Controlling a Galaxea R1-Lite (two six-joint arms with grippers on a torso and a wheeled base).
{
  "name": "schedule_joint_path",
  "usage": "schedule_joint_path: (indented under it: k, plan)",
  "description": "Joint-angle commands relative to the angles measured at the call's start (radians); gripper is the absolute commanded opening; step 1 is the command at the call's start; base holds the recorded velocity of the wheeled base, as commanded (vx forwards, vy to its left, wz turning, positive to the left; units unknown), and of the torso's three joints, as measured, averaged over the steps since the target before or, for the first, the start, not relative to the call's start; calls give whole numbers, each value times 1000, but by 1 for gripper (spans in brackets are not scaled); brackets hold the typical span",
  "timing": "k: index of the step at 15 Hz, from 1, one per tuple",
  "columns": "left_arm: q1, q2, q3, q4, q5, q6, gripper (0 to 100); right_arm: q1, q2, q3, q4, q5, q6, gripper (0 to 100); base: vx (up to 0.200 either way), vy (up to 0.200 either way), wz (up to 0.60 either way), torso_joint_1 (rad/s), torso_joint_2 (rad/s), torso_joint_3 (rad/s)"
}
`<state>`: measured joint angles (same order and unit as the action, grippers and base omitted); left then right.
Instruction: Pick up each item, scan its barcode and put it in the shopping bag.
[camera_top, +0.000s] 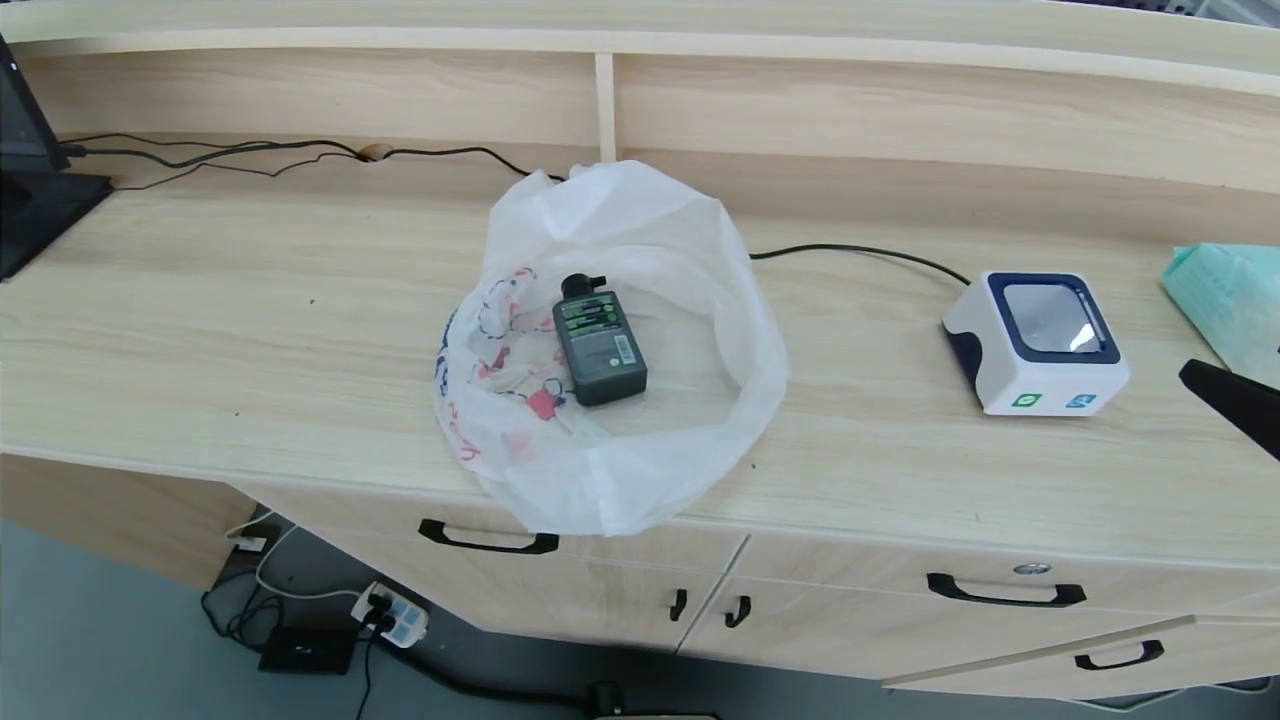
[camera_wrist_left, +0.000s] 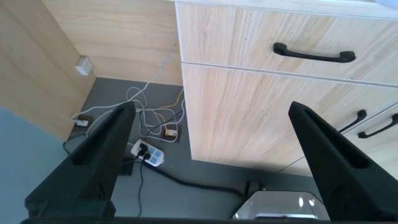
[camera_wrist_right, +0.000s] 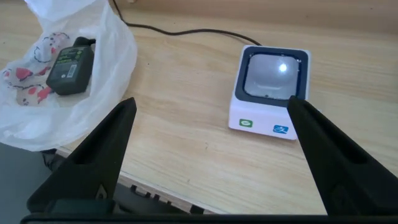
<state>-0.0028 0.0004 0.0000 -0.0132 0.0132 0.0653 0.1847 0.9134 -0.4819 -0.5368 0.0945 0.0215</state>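
Our left gripper (camera_wrist_left: 209, 109) and right gripper (camera_wrist_right: 211, 102) spread wide, holding nothing. Bottle (camera_top: 598, 340) in bag (camera_top: 690, 290) at worktop (camera_top: 250, 330) front edge; scanner (camera_top: 1035, 342) toward right end.

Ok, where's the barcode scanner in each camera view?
Head view: the scanner sits on the counter, right of the shopping bag.
Left wrist view: not in it; that camera faces drawer fronts.
Right wrist view: the scanner stands on the counter, apart from the shopping bag.
Shared landmark: the dark bottle lying in the bag, head and right wrist views.
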Motion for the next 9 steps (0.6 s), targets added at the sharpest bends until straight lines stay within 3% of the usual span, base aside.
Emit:
schedule_joint_path:
  k: [1, 9]
  plan:
    - [1, 0, 0, -1, 1, 1, 100, -11, 1, -3, 0, 1, 0, 100, 0, -200, 0, -12, 7, 12]
    - [1, 0, 0, -2, 1, -1, 100, -13, -2, -1, 1, 2, 11, 100, 0, -200, 0, 2, 2, 1]
